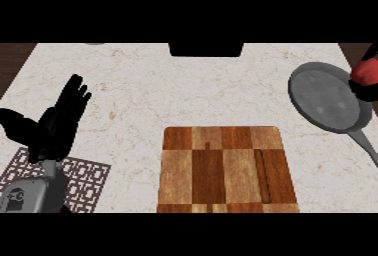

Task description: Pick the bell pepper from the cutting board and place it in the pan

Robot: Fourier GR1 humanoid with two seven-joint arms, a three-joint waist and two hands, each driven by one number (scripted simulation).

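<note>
Clearly off the board, the red bell pepper sits at the view's far right edge, just beyond the right rim of the pan and partly cut off by the frame. Dark parts of the right hand show above and below it; the hand seems to be curled round the pepper, though most of it lies outside the view. The grey pan rests on the pale marble counter with nothing in it, its handle running down toward the lower right. Left of the pan, the checkered wooden cutting board lies bare at the near edge. Well apart on the left, the left hand rests open with fingers straight and pointing up, holding nothing, above a patterned mat.
</note>
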